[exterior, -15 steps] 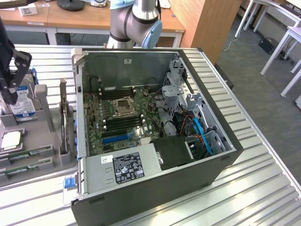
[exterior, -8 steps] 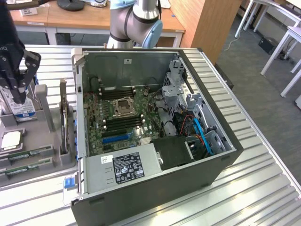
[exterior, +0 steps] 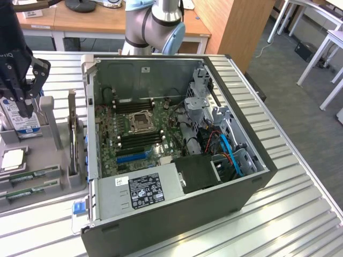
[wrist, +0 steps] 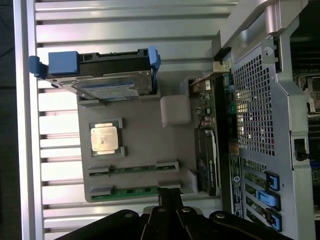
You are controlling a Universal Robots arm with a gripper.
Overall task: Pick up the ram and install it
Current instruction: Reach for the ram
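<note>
Two green ram sticks lie on edge in slots of the grey tray (wrist: 150, 145): one ram stick (wrist: 131, 191) (exterior: 27, 191) at the tray's rim, a second ram stick (wrist: 134, 169) (exterior: 29, 175) beside it. My gripper (exterior: 25, 111) (wrist: 170, 196) hangs well above the tray, at the exterior view's left. It is shut with nothing in it. In the wrist view its tips overlap the end of the rim-side stick. The open computer case (exterior: 177, 214) shows the motherboard's dark ram slots (exterior: 140, 139) by the CPU socket (exterior: 142, 122).
The tray also carries a silver hard drive (wrist: 111, 86) (exterior: 19, 122) in a blue-tabbed holder, a square CPU chip (wrist: 104, 138) (exterior: 12, 159) and an upright graphics card (wrist: 207, 150). The case's perforated side wall (wrist: 255, 110) stands close beside the tray on the ribbed metal table (exterior: 300, 203).
</note>
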